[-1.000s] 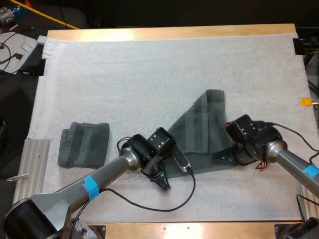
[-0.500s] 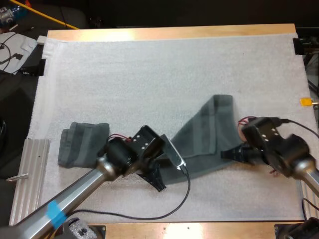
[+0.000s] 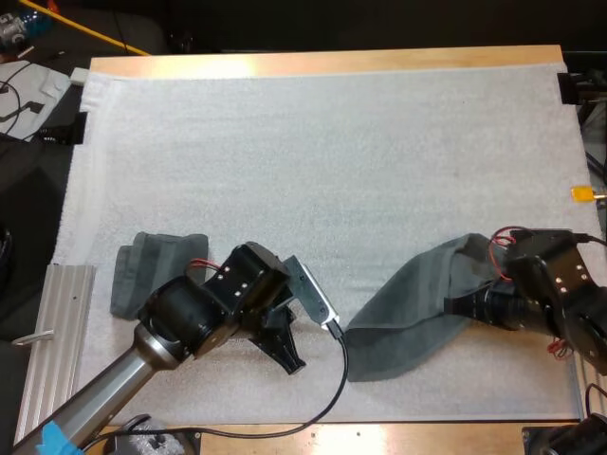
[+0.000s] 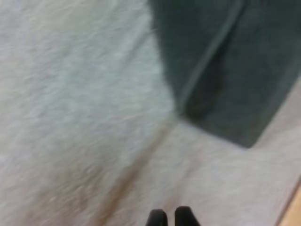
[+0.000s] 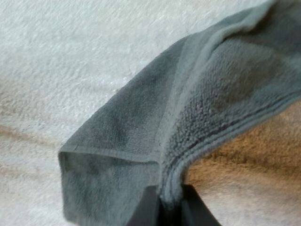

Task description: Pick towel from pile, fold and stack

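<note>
A dark grey-green towel (image 3: 417,308) hangs part-folded over the white mat, right of centre near the front. My right gripper (image 3: 467,307) holds its right end; in the right wrist view the fingers (image 5: 149,207) pinch the towel's (image 5: 197,103) thick hemmed edge from both sides. A second folded towel (image 3: 156,275) rests flat at the left. My left gripper (image 3: 286,357) hovers over bare mat between the two towels, fingers together on nothing. From the left wrist, the fingertips (image 4: 156,217) meet above the mat, apart from a towel corner (image 4: 230,70).
A ribbed metal plate (image 3: 52,332) lies off the mat's left front edge. The mat's (image 3: 313,142) far half is bare. The table's wooden front edge (image 3: 379,438) runs close below both grippers.
My right gripper has lifted the towel, moving it slightly to the right. My left arm has drawn back to the left, away from the towel.
</note>
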Robot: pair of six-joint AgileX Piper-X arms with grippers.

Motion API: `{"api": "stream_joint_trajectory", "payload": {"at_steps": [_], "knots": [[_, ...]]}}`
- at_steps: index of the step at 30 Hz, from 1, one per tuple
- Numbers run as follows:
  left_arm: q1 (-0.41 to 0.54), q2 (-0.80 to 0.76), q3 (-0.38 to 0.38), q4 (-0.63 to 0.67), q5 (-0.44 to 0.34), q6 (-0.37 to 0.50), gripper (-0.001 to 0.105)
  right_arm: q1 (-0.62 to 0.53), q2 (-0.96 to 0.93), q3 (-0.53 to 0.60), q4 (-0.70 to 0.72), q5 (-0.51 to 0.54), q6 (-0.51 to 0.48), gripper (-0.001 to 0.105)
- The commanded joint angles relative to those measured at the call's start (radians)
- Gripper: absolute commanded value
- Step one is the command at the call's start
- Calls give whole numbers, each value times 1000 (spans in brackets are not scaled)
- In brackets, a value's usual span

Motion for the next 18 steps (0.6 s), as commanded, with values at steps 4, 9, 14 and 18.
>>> {"api": "stream_joint_trajectory", "payload": {"at_steps": [4,9,14,18], "knots": [[-3,5,-5,-37,160,-6,0,-1,-12,-3,17,-48,20,0],[-3,13,7,-63,180,9,0,-4,-2,2,14,-80,22,0],[-5,29,62,-113,159,45,2,-5,16,11,-8,-71,18,0],[-8,31,67,-137,179,52,23,-2,22,12,2,-69,17,0]]}}
